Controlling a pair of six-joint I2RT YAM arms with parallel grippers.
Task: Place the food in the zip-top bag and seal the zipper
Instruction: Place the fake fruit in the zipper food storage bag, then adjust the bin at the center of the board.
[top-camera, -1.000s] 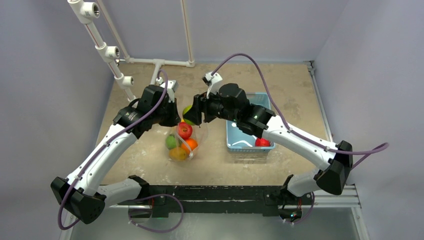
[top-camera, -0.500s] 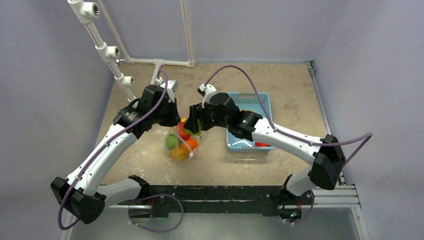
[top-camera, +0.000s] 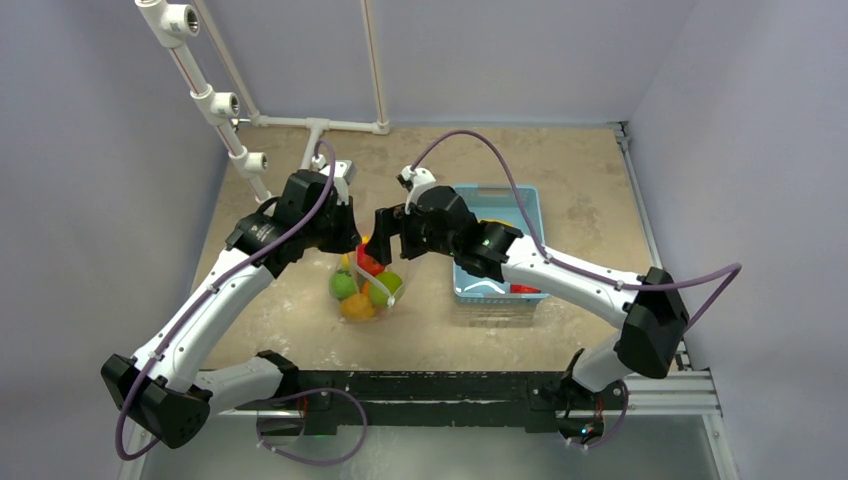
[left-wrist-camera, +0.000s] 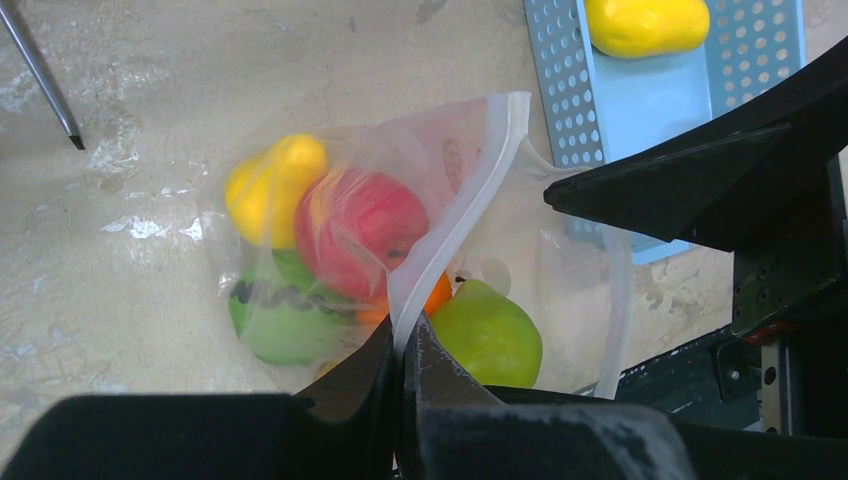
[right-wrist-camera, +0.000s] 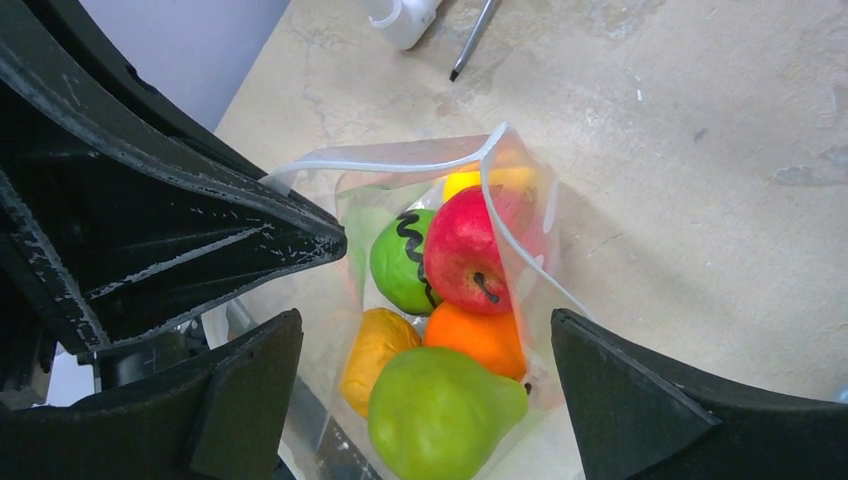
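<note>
The clear zip-top bag lies on the table and holds several toy fruits: a green pear, a red apple, an orange, a dark-striped green one and yellow ones. My left gripper is shut on the bag's whitish zipper strip and holds the mouth up. My right gripper is open and empty just above the bag's mouth, over the pear. In the top view both grippers, left and right, meet over the bag.
The light-blue slotted basket stands right of the bag, with a red fruit and a yellow fruit in it. A white pipe frame stands at the back left. A thin metal rod lies on the table.
My right gripper lowered the green pear to the bag's mouth and let it go. The pear now lies in the bag. The left arm has not moved.
</note>
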